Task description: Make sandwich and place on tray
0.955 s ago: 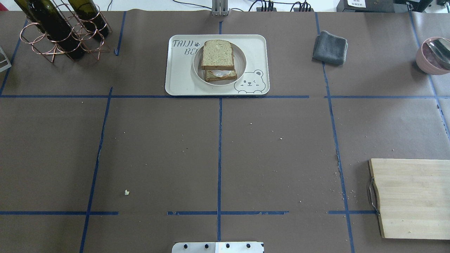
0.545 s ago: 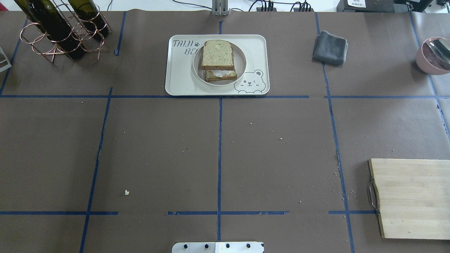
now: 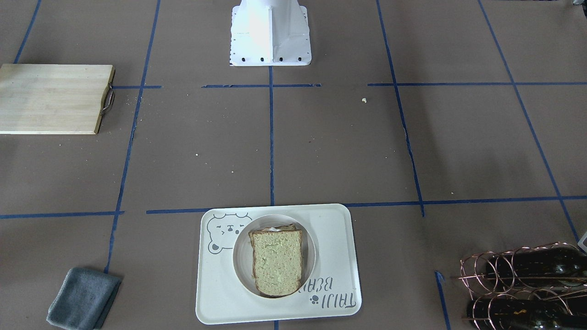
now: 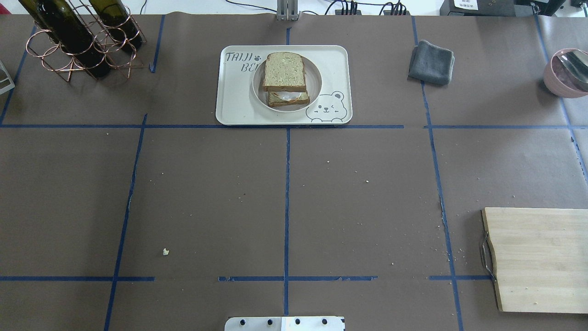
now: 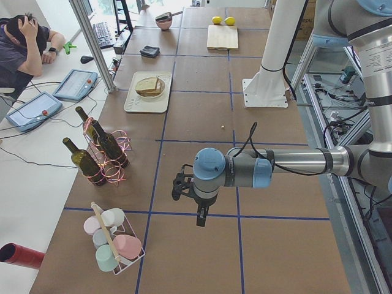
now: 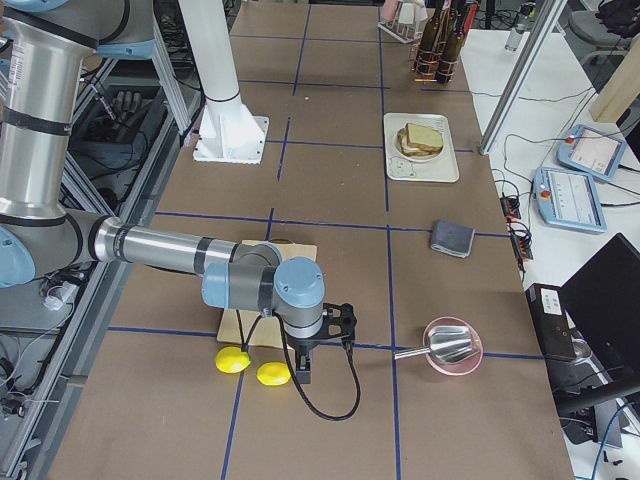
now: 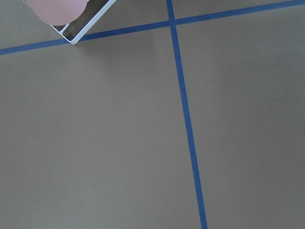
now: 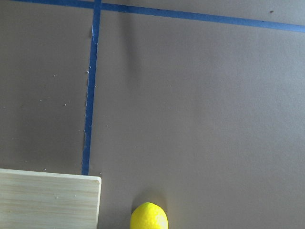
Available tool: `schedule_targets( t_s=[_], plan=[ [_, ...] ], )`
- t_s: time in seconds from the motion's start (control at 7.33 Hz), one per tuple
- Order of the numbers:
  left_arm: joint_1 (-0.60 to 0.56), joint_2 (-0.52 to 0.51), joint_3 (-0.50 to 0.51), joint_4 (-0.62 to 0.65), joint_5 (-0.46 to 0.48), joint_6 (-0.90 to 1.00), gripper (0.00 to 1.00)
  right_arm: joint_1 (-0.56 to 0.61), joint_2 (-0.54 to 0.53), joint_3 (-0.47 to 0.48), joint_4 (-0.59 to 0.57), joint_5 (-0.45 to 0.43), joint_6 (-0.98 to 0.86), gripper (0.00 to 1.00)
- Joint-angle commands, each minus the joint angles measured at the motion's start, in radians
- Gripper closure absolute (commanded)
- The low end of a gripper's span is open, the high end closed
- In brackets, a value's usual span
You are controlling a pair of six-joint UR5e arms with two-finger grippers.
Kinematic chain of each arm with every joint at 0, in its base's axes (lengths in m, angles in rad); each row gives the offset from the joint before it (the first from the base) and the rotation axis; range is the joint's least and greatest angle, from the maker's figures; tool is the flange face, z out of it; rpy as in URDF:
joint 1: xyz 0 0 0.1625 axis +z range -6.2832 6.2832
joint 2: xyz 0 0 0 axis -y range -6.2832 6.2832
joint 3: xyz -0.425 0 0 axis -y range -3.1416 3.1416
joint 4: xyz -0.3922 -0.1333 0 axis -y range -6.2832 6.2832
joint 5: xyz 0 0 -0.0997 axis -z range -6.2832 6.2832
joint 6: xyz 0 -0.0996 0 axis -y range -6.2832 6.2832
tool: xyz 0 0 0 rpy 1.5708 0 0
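The sandwich [image 4: 285,73] is stacked: a bread slice on top, white egg and a second slice showing below its near edge. It lies on a round white plate [image 4: 317,82] that stands on the cream bear tray [image 4: 234,101] at the table's far middle. It also shows in the front view [image 3: 276,261] and in both side views. My left gripper [image 5: 200,215] hangs over bare table far from the tray. My right gripper [image 6: 303,372] hangs near two lemons. Both show only in side views, so I cannot tell whether they are open or shut.
A copper wine rack with bottles [image 4: 78,41] stands far left, a grey cloth [image 4: 432,62] and a pink bowl [image 4: 567,73] far right. A wooden cutting board [image 4: 537,257] lies near right, with lemons [image 6: 232,360] beside it. A cup rack [image 5: 113,242] stands near the left gripper.
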State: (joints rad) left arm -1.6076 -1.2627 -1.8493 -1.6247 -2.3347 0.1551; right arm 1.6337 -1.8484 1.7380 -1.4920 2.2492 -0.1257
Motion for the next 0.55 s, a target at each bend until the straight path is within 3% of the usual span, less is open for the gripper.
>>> schedule_targets(
  t_s=[0.0,0.41],
  plan=[
    [0.0,0.0,0.002,0.002,0.0,0.0,0.0,0.0,-0.002,0.0,-0.001,0.001,0.0,0.0],
    [-0.002,0.002,0.005,0.0,0.0,0.0,0.0,0.0,-0.008,-0.002,-0.001,0.012,0.0,0.0]
  ],
)
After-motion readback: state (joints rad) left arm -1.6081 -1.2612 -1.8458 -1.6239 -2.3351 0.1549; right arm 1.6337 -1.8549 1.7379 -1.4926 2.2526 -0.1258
